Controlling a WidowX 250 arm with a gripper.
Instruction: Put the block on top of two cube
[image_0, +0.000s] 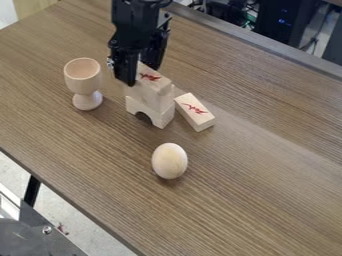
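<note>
Gripper (139, 76) down at the stack, against the marked block (152, 86); whether it is pinching that block or has let go, you cannot tell from this angle. At the far left, your wooden cup (84, 82) stands upright, well apart from the work. Next comes the stack: the marked block sits uppermost, above the arched piece (162, 118), and looks roughly level. Nearer you, the wooden egg (169, 161) lies on the table (254, 200). Furthest right, a second marked block (195, 112) lies flat just beside the stack.

You look to be at the placing step, close to done. Check that the block bears fully on what is below, then, if it is held, release gently and lift straight up. Any sideways drag could topple the pile.
</note>
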